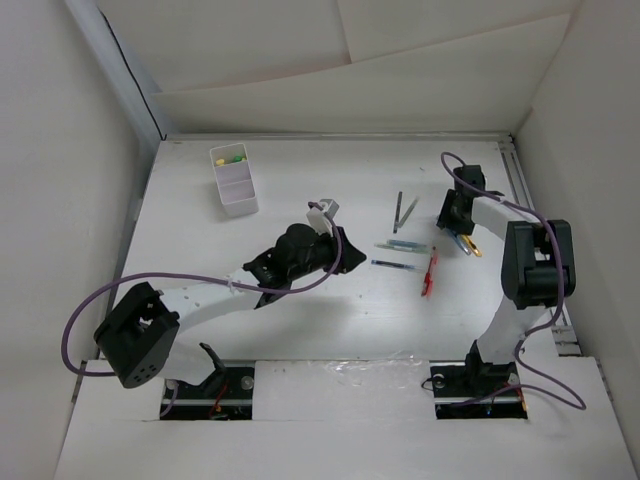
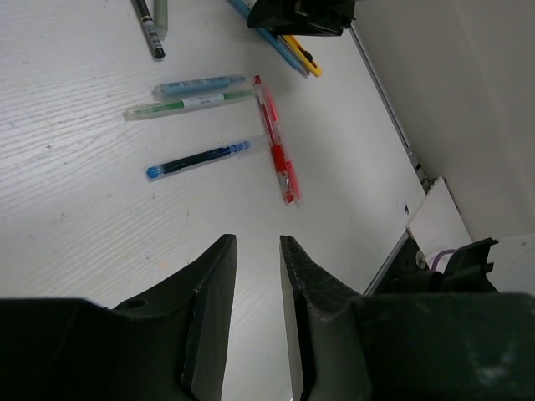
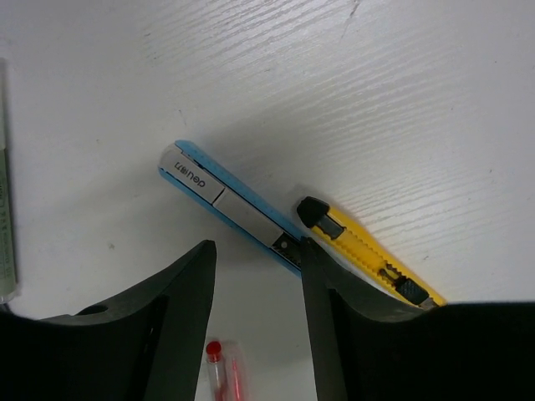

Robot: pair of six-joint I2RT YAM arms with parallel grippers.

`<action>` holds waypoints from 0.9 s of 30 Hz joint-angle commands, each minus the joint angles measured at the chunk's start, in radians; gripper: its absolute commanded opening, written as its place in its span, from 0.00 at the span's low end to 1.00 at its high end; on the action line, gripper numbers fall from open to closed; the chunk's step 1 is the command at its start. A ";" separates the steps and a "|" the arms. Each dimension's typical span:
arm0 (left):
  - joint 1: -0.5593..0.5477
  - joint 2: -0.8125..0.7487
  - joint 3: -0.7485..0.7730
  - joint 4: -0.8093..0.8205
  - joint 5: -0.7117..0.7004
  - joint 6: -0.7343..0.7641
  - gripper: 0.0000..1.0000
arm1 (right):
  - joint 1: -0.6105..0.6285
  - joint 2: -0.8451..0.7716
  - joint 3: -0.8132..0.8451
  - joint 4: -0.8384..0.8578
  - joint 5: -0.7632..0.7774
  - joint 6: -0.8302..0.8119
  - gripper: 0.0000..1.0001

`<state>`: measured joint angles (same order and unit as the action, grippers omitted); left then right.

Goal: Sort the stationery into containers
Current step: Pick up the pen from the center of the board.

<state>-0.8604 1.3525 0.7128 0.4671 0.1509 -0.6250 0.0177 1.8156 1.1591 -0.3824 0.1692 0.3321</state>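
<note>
Box [image 1: 238, 208] sits well off to the left of your left gripper [image 2: 257, 242]. The yellow and green pieces [image 1: 232, 158] are in its far end compartment.

Left fingers [image 2: 213, 309] are nearly together, with a thin gap and nothing in it. They hang above the table [image 1: 300, 330], pointed at the pens. That reads as standby, not a pick.

Ahead of those tips:
- The dark blue pen [image 2: 198, 159] is nearest.
- The red pen [image 2: 276, 150] is just beside it, running away from the tips.
- The green-tinted pen [image 2: 188, 104] and teal-blue pen [image 2: 199, 84] lie beyond, side by side and almost touching.
- The two grey pens [image 1: 403, 210] are farthest out.

All of them lie flat on the table, none in the box.

Right gripper [image 3: 256, 248] is the working one. Its fingers are spread, low over the blue cutter [image 3: 226, 200], and nothing is pinched. The cutter runs diagonally across the gap, and one end passes behind the fingertip on the right of the wrist view. I can't tell whether they touch.

The yellow cutter [image 3: 368, 251] lies just outside that same finger, close to the blue one. My guess is that's why you're set here: straddle the blue one and leave the yellow one out.

The grip looks off-centre to me. I'd square the fingers across the blue body before closing, or the yellow one may get nudged.
</note>
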 commanded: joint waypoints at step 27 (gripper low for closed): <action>0.017 0.005 -0.003 0.045 0.036 0.007 0.24 | 0.070 -0.010 0.063 -0.141 0.107 -0.051 0.75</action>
<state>-0.8490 1.3609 0.7128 0.4709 0.1703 -0.6250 0.0765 1.7805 1.1728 -0.4843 0.2153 0.2974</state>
